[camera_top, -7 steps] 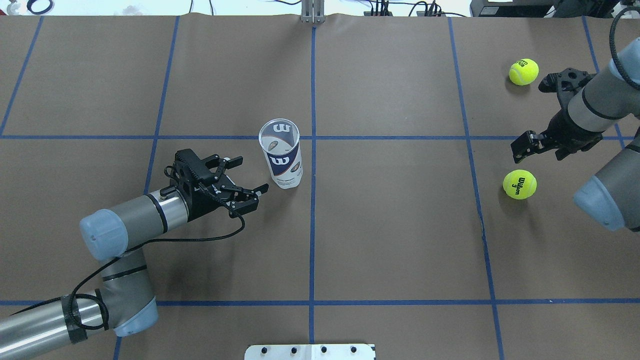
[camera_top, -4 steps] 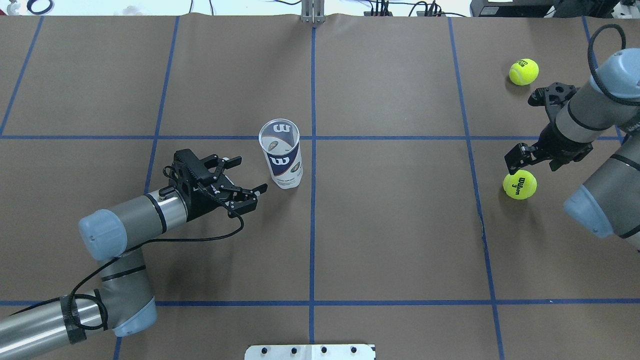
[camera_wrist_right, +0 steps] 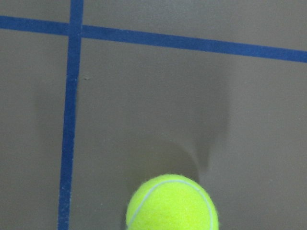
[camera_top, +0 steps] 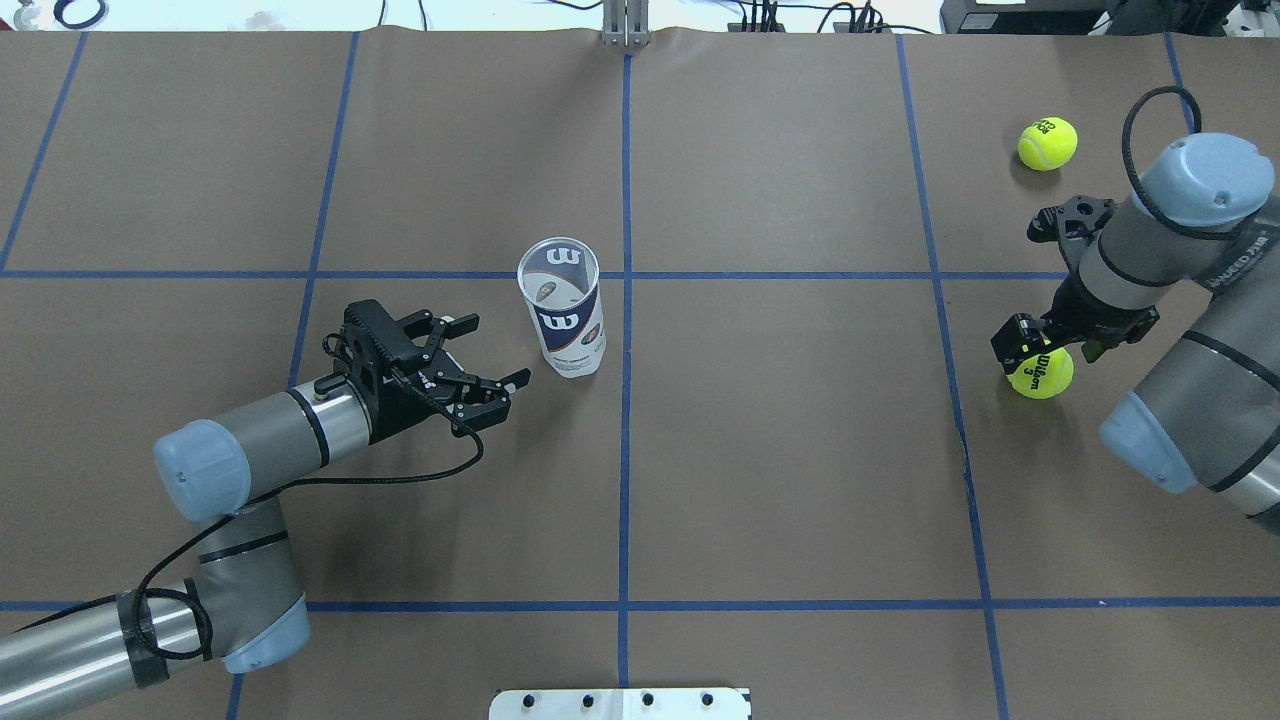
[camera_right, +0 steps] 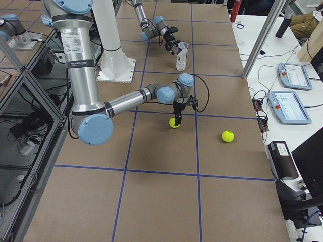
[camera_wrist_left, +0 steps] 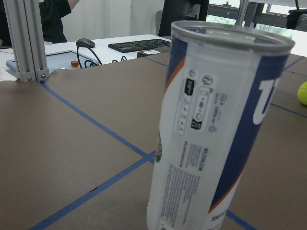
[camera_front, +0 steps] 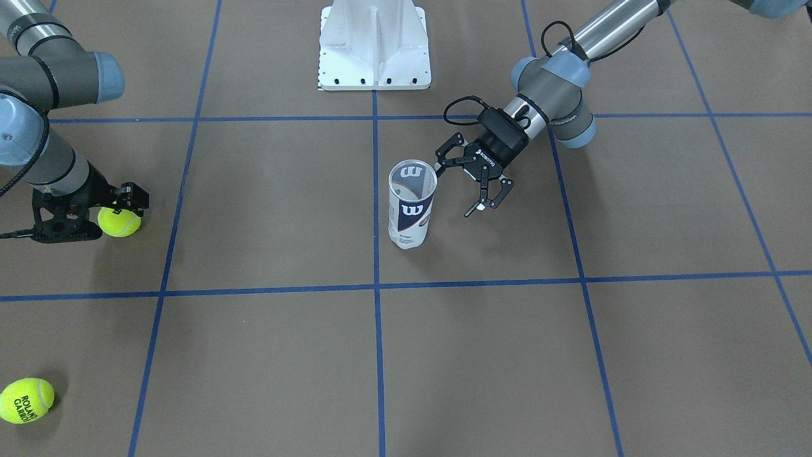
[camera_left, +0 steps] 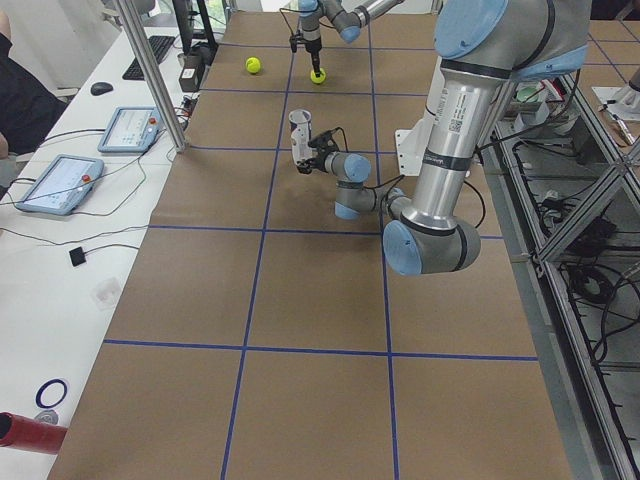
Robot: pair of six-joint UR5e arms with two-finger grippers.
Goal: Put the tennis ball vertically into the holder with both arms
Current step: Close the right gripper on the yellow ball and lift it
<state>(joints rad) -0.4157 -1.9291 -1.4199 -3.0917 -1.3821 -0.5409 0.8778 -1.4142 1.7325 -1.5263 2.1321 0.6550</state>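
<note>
The can was clear with a white-and-navy label, the tennis ball yellow-green, the table brown with blue grid lines

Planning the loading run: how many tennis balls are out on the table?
2. One tennis ball lies under the right gripper; the other tennis ball sits alone, farther from the robot. The holder looks empty.

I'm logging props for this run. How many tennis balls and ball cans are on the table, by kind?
Tennis balls: 2 (Wilson ball, Roland Garros ball)
Tennis-ball can: 1
Total: 3
</note>
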